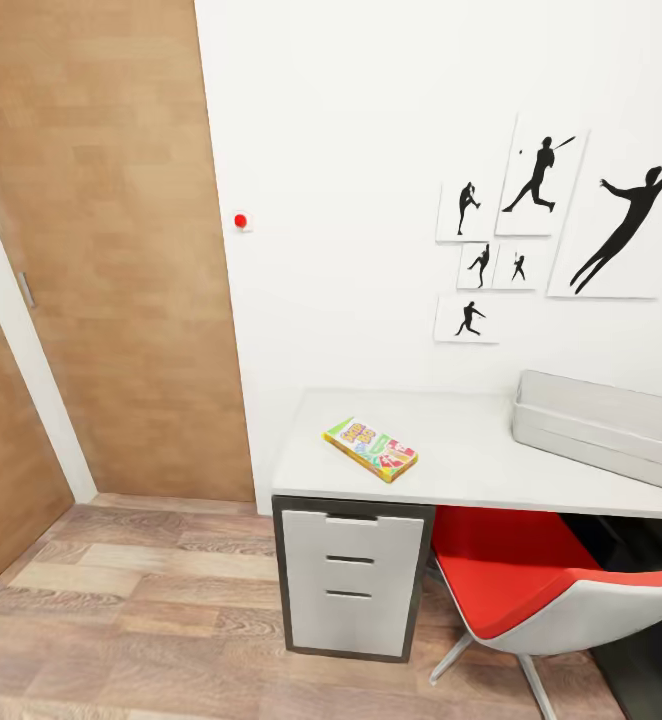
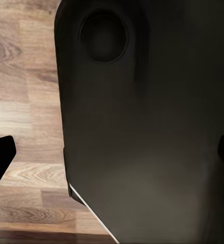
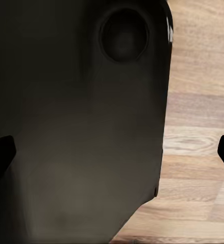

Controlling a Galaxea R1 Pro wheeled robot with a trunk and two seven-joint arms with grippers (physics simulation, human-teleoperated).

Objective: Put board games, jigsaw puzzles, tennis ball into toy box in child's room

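Head view. I stand on the wood-plank floor (image 1: pixel 141 610) facing the near left end of the table (image 1: pixel 471 470), which runs along the white wall below the baseball-player silhouette pictures (image 1: pixel 541 215). The small yellow, green and red board game (image 1: pixel 370 448) lies flat on the tabletop, near its left end and askew to the edge; my judgement is that it lies within easy reach from the front. The toy box (image 1: pixel 596 425) sits on the table well to the right, against the far wall and cut off by the frame, apart from the game. A red-seated chair (image 1: pixel 531 580) is tucked under the table to the right of the white drawers (image 1: pixel 351 575), so the left side is likely my clearer approach.

Wrist views. Both arms appear stowed low beside my dark body, cameras looking down past it to the floor. My left pincer (image 2: pixel 112 155) and right pincer (image 3: pixel 112 152) each show dark fingertips at opposite frame edges: spread apart, holding nothing.
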